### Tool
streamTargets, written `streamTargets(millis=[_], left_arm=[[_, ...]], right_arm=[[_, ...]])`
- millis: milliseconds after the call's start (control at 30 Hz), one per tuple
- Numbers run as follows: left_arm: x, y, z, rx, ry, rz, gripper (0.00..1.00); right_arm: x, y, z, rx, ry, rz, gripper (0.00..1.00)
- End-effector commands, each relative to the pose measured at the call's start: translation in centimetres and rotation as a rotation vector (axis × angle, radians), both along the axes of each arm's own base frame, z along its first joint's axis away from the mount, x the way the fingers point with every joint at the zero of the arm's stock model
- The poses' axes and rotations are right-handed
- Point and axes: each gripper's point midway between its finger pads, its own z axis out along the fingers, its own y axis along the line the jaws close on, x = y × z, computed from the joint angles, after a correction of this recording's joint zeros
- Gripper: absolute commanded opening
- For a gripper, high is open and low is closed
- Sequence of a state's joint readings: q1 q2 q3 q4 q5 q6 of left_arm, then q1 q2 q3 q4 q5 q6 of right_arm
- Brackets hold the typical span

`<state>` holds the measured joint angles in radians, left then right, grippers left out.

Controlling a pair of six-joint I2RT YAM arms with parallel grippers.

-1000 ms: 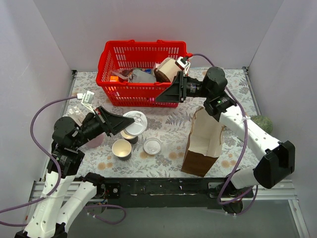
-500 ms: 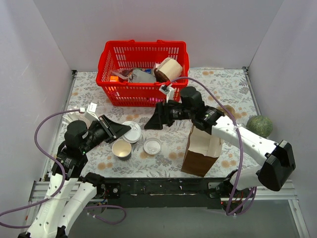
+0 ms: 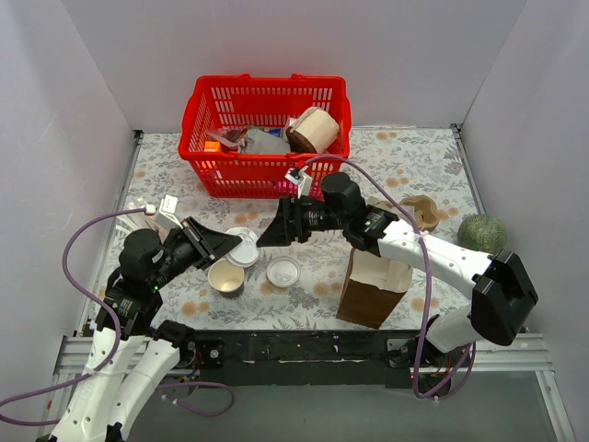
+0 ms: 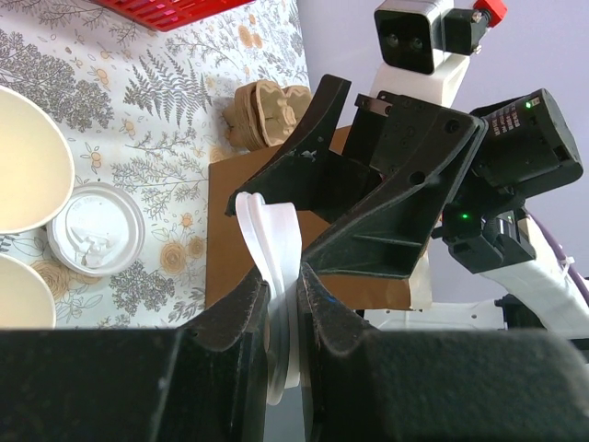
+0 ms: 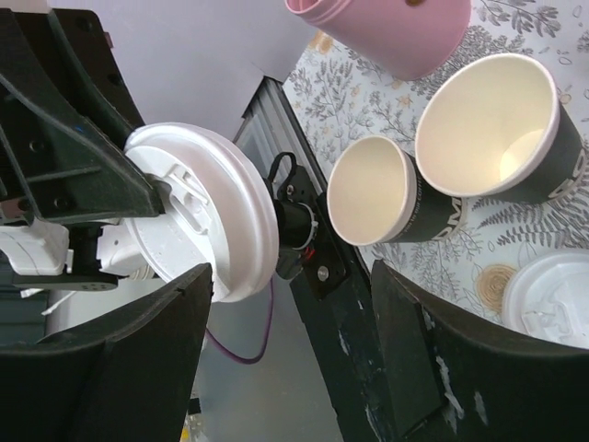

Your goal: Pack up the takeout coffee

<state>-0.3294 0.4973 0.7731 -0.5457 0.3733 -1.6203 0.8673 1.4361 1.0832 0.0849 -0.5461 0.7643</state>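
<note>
I cannot tell which of two dark paper cups is the takeout coffee. Both stand open-topped, cream inside, just beside each other on the floral mat (image 3: 414, 157), left of centre. The near cup (image 3: 225, 275) shows plainly from above. The far cup (image 5: 497, 129) is almost wholly hidden in the top view.

What hides it is a white lid (image 5: 198, 216), held roughly flat well above it. The left gripper (image 4: 281, 276) has its jaws pinched narrow on that lid's rim. The right gripper (image 3: 267, 238) faces the lid from the other side, close to it. Its jaws are spread wide and hold nothing.

A loose lid (image 3: 282, 272) lies flat on the mat just right of the cups. A pink cup (image 5: 386, 28) stands beyond them; it is cut off at the top of the right wrist view and covered by the left arm from above.

A brown paper bag (image 3: 373, 285) stands upright and open to the right, and the right forearm crosses over its far edge. Behind it sit a pulp carrier (image 3: 419, 210) and a dark green round object (image 3: 481, 232). A red basket (image 3: 267, 175) stands at the back, and I cannot make out most of its contents.
</note>
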Motion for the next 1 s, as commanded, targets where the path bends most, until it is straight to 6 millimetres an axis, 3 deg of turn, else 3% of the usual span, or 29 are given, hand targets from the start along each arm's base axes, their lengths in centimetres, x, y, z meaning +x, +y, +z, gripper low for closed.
streamTargets(millis=[0, 200, 367, 400, 567, 667, 700, 767, 800, 900, 967], left_arm=[[0.3, 0.2, 0.1, 0.002, -0.01, 0.018, 0.0], [0.6, 0.3, -0.1, 0.014, -0.013, 0.024, 0.0], [0.9, 1.1, -0.3, 0.044, -0.007, 0.073, 0.0], [1.0, 1.3, -0.9, 0.059, 0.014, 0.08, 0.0], [1.1, 2.1, -2.4, 0.107, 0.056, 0.12, 0.0], [1.0, 2.6, -2.7, 0.125, 0.062, 0.144, 0.15], [1.0, 2.9, -3.0, 0.137, 0.073, 0.162, 0.33], [0.8, 3.4, -3.2, 0.145, 0.08, 0.181, 0.51], [0.6, 3.6, -3.7, 0.153, 0.101, 0.191, 0.71], [0.3, 4.3, -5.0, 0.176, 0.156, 0.228, 0.94], [0.3, 4.7, -5.5, 0.181, 0.183, 0.257, 0.98]], right_arm=[[-0.7, 1.5, 2.2, 0.1, -0.001, 0.046, 0.74], [-2.0, 2.9, 2.9, 0.124, 0.019, 0.117, 0.67], [-2.0, 3.0, 3.1, 0.135, 0.002, 0.105, 0.49], [-2.1, 3.0, 3.2, 0.14, -0.002, 0.108, 0.39], [-2.2, 3.1, 3.0, 0.148, 0.016, 0.118, 0.24], [-2.2, 3.2, 2.8, 0.146, 0.029, 0.121, 0.21], [-2.2, 3.2, 2.6, 0.142, 0.033, 0.117, 0.2], [-2.1, 3.3, 1.9, 0.128, 0.047, 0.112, 0.19], [-2.1, 3.4, 1.8, 0.126, 0.055, 0.112, 0.18], [-2.3, 3.7, 1.4, 0.134, 0.087, 0.133, 0.18], [-2.6, 4.0, 1.0, 0.144, 0.105, 0.165, 0.17]])
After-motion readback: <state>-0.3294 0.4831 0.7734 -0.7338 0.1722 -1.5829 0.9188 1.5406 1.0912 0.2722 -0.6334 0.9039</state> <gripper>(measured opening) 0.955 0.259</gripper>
